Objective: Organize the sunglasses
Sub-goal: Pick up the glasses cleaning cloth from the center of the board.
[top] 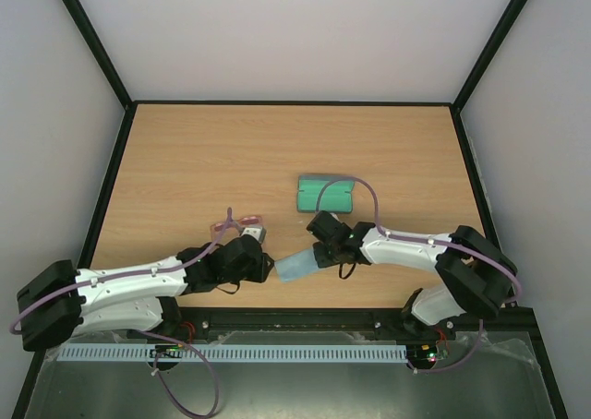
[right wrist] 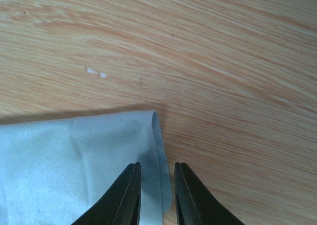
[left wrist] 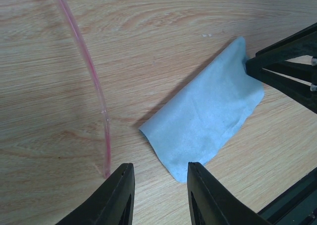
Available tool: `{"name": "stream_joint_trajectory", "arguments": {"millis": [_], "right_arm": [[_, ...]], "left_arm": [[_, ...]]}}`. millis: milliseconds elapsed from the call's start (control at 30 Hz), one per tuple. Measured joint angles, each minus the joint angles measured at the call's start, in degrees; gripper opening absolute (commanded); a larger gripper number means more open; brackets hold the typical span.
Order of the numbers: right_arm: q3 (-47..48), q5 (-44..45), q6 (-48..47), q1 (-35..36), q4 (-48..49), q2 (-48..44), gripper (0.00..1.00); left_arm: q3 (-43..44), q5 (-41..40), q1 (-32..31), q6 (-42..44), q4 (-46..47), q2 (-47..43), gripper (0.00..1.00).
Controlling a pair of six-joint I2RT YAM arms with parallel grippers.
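Sunglasses (top: pixel 236 223) lie on the counter (top: pixel 203 151) just beyond the left end effector (left wrist: pixel 159 168), whose fingers stand apart with nothing between them. The front seems to run crosswise to it. One slender arm curves from far ahead to a tip just left of its left finger; whether the arms are folded I cannot tell. The right end effector (right wrist: pixel 156 166) is open over the edge of the cloth (left wrist: pixel 208 116), so the cloth looks like the step in hand. Next, the left probably needs the cloth's corner just ahead of its right finger.
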Motion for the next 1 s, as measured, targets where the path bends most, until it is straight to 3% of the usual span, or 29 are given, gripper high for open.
{"name": "stream_joint_trajectory", "arguments": {"millis": [467, 600, 833, 1000], "right_arm": [[0.98, 2.12, 0.68, 0.13, -0.59, 1.49, 0.2], [1.01, 2.12, 0.61, 0.28, -0.55, 1.68, 0.16], [1.01, 2.16, 0.85, 1.16, 0.07, 1.99, 0.02], [0.96, 2.4, 1.49, 1.29, 0.24, 1.97, 0.01]], "left_arm": [[-0.46, -0.57, 0.0, -0.5, -0.24, -1.7, 0.33], [-0.5, -0.63, 0.0, -0.61, -0.33, -1.79, 0.33], [-0.5, -0.63, 0.0, -0.61, -0.35, -2.01, 0.32], [-0.5, -0.61, -0.02, -0.61, -0.28, -2.23, 0.33]]}}
